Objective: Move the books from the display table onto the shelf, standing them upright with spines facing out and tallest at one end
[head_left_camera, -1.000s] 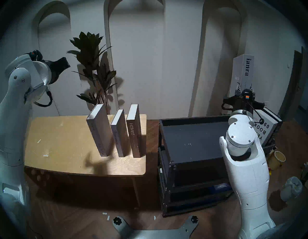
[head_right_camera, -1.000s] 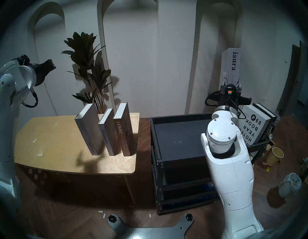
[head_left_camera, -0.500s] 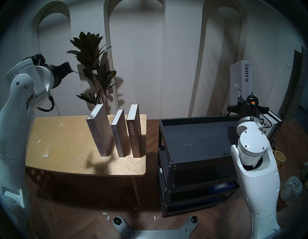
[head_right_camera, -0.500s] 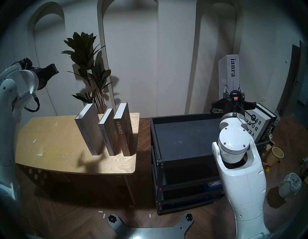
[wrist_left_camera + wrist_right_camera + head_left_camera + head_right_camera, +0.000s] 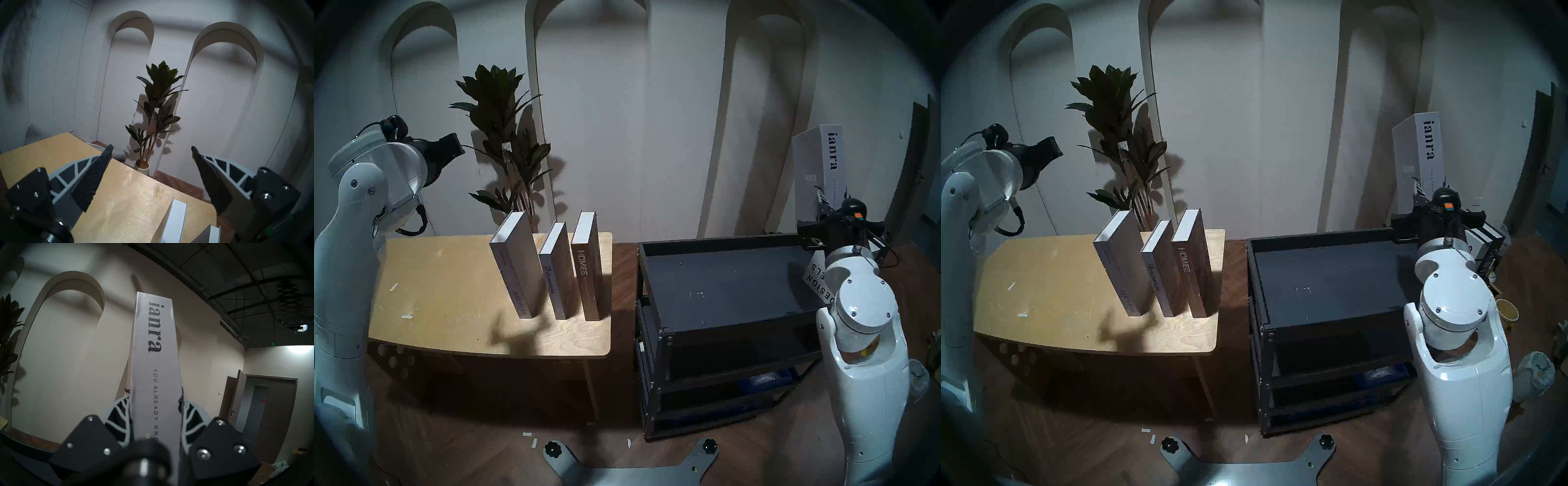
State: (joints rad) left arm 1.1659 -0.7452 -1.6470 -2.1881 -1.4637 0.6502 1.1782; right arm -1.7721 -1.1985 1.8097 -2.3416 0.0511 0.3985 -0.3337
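Three grey-brown books stand upright on the plywood display table (image 5: 443,292): "SPECIAL ISSUE" (image 5: 514,268), "Discontent" (image 5: 556,271) and "HOMES" (image 5: 587,268). My right gripper (image 5: 829,208) is shut on a tall white book marked "ianra" (image 5: 819,166), held upright above the far right end of the shelf's dark top tray (image 5: 721,281); the spine fills the right wrist view (image 5: 154,361). A white "DESIGN" book (image 5: 816,281) and a black book (image 5: 1489,249) lean at that end, mostly hidden by my right arm. My left gripper (image 5: 451,147) hangs open, high over the table's back left (image 5: 151,149).
A potted plant (image 5: 507,146) stands behind the table, close to the books. A yellow bucket (image 5: 1507,310) and a white bag (image 5: 1534,370) lie on the floor right of the shelf. A strip of wooden floor (image 5: 624,271) separates table and shelf.
My right arm has carried the "ianra" book lower and to the right, covering more of the leaning books. My left gripper has drifted slightly right and down, still open.
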